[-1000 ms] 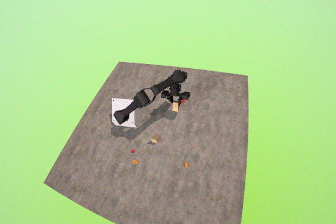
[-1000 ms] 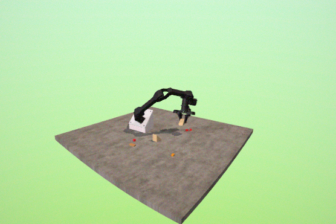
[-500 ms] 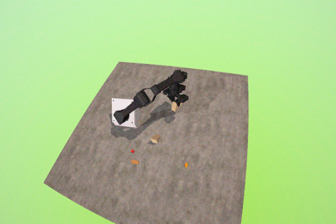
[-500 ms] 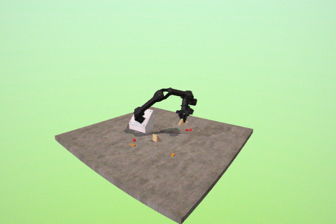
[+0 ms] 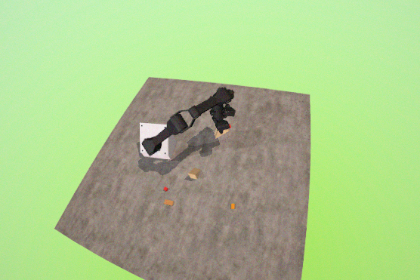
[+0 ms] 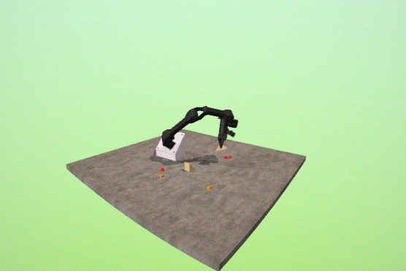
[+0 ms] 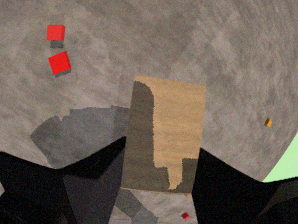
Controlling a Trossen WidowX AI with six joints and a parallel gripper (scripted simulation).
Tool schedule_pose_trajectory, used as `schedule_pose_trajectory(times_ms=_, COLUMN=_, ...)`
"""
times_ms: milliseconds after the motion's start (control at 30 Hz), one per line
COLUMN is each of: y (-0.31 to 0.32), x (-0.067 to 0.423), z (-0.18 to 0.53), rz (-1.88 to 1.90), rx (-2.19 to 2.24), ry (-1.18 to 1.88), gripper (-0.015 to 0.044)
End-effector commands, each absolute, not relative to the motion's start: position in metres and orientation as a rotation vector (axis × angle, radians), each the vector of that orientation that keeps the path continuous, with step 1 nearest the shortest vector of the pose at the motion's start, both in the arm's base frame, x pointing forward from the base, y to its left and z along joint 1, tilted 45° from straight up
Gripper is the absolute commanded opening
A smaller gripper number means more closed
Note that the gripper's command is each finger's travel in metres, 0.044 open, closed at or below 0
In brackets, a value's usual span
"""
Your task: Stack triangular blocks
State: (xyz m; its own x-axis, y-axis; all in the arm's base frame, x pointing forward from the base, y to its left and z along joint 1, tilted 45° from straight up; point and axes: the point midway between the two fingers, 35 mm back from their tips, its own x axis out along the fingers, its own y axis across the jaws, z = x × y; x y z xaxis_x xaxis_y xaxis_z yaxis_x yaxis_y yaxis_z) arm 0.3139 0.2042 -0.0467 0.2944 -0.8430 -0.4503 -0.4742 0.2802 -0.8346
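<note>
My gripper [image 5: 220, 129] [image 6: 220, 144] [image 7: 157, 145] is shut on a tan triangular wooden block [image 5: 223, 133] [image 6: 223, 148] [image 7: 174, 123]. It holds the block low over the table, right of the arm's base. In the wrist view the block sticks out between the two dark fingers, and its lower part is in shadow. The other tan triangular block [image 5: 194, 173] [image 6: 188, 166] rests on the table in front of the base, well apart from the gripper.
The white arm base [image 5: 151, 136] [image 6: 171, 150] stands at the back left of the table. Two red cubes [image 6: 228, 156] [image 7: 59, 63] lie close beside the held block. A red cube [image 5: 165, 189], an orange block [image 5: 168, 202] and a small orange piece [image 5: 233, 206] lie nearer the front.
</note>
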Motion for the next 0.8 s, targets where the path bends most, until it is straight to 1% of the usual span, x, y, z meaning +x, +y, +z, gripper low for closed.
schedule_pose_trajectory(times_ms=0, y=0.2042, x=0.3137, z=-0.0462, rz=-0.483, rx=-1.233, ry=1.286, gripper=0.0000)
schedule_pose_trajectory(times_ms=767, y=0.2041, x=0.3135, z=-0.0460, rz=-0.891, rx=-0.555, ry=0.933, gripper=0.0000)
